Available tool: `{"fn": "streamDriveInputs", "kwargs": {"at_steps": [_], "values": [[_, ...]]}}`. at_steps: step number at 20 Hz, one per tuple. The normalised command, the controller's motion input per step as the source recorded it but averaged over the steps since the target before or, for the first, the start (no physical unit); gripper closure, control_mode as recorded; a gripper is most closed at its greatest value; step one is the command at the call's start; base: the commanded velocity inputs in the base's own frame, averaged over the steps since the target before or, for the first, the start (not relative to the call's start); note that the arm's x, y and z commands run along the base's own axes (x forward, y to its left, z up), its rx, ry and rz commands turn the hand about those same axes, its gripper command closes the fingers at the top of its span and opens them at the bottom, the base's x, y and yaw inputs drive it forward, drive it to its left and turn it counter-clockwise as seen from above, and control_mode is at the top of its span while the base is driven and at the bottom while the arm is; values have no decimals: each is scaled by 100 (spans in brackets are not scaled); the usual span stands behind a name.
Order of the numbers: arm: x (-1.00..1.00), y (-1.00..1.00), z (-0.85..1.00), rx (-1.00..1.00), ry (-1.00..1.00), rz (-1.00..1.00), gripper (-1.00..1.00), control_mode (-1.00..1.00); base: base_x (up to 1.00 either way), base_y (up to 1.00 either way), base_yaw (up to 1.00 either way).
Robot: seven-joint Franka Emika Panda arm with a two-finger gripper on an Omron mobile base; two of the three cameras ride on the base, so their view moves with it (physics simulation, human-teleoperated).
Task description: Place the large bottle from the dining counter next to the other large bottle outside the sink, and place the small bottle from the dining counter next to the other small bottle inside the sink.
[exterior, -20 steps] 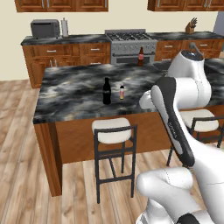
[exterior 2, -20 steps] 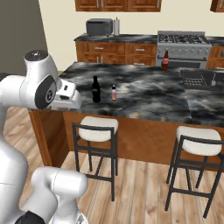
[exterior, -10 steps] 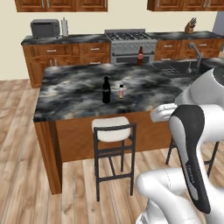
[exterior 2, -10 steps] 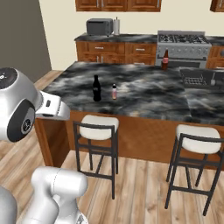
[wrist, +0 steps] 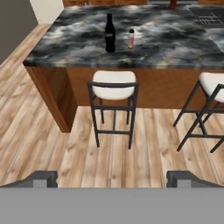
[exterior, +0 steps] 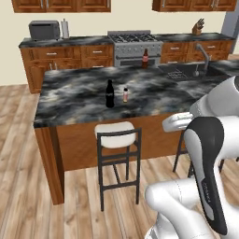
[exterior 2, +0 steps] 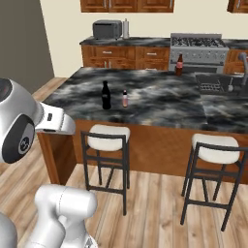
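Observation:
The tall black bottle (exterior: 109,94) (exterior 2: 105,95) (wrist: 110,33) stands upright on the marbled dining counter (exterior: 74,100) (exterior 2: 160,104) (wrist: 65,43). The tiny pinkish-orange bottle (exterior: 125,94) (exterior 2: 125,99) (wrist: 131,38) is close to its right. Far behind them, the brown red-label bottle (exterior: 145,59) (exterior 2: 179,65) stands left of the black sink (exterior: 184,71) (exterior 2: 213,83) and its grey faucet (exterior: 201,56). The sink's inside is too dark and small to show the other tiny bottle. My gripper (wrist: 112,179) is open and empty, well short of the counter, above the floor before the stools.
Two white-seated stools (wrist: 113,85) (wrist: 213,83) stand against the counter's near side, the left one right under the bottles. A stove (exterior: 134,44), a toaster (exterior: 44,30) and a knife block (exterior: 199,25) line the back wall. Open wood floor lies left of the island.
My arm has folded back and down, away from the counter's edge, over the last second. The bottles have stayed where they were.

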Motion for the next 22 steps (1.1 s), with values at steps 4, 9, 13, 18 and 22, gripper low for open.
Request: {"fn": "streamDriveInputs", "kwargs": {"at_steps": [4, 9, 13, 18, 22], "values": [[0, 0, 0, 0, 0, 0, -100, 100, 56, 12, -3], [0, 0, 0, 0, 0, 0, -100, 100, 84, 28, -2], [0, 0, 0, 0, 0, 0, -100, 100, 93, 44, -7], [0, 0, 0, 0, 0, 0, -100, 100, 85, 56, -9], [0, 0, 0, 0, 0, 0, -100, 100, 71, 66, -9]]}}
